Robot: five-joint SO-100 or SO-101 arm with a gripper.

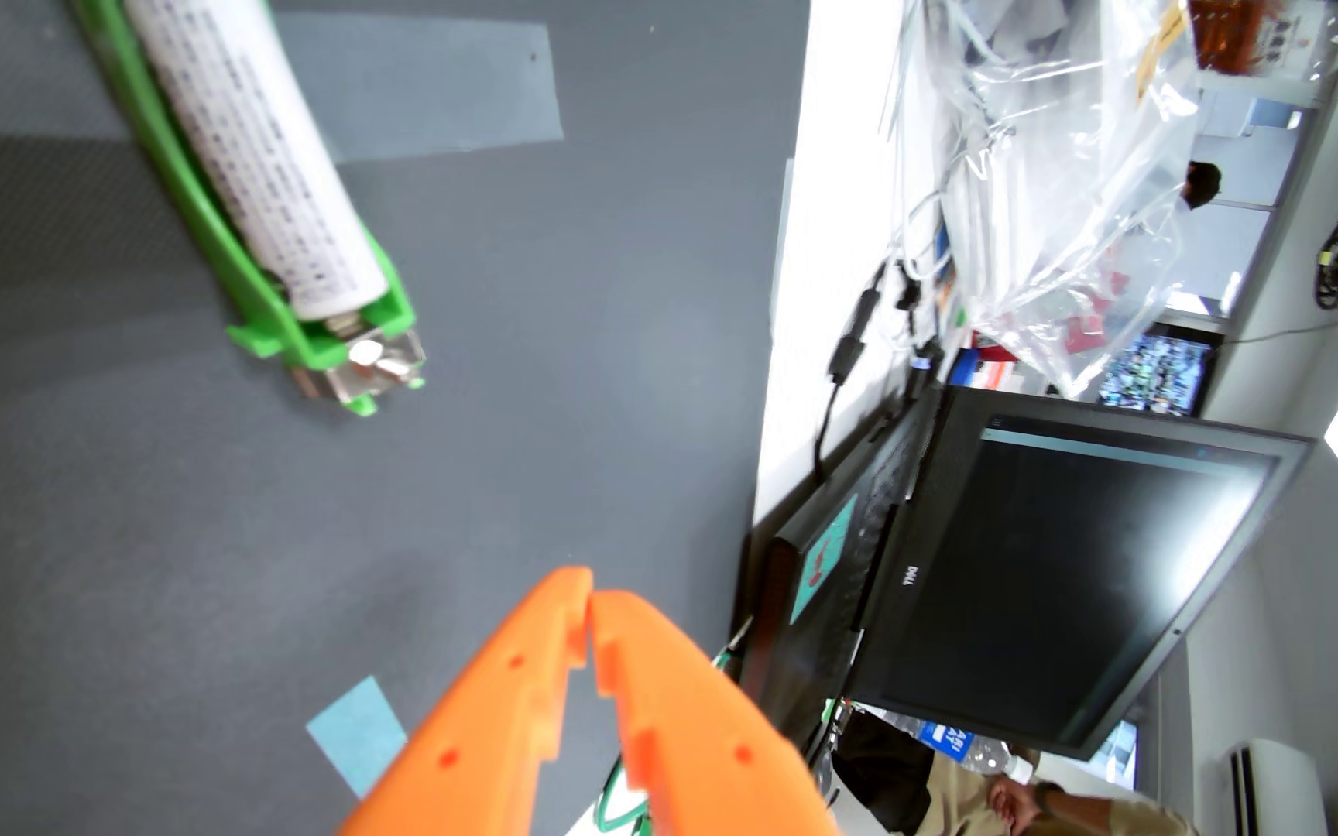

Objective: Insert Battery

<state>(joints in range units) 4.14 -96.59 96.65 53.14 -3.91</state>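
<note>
In the wrist view a white cylindrical battery [263,153], printed with rows of small dark text, lies lengthwise in a green holder [247,265] at the upper left, its lower end close to a silvery metal contact [368,362] at the holder's foot. The holder rests on a dark grey mat [569,362], with a strip of clear tape [440,88] just to its right. Well below it, at the bottom edge, the orange gripper [590,599] has its two fingers closed, tips touching, with nothing between them. A light blue tape square [360,735] lies on the mat beside the left finger. Beyond the mat's right edge stands a dark-screened Dell laptop [1052,579], with clear plastic bags [1068,161] above it.
</note>
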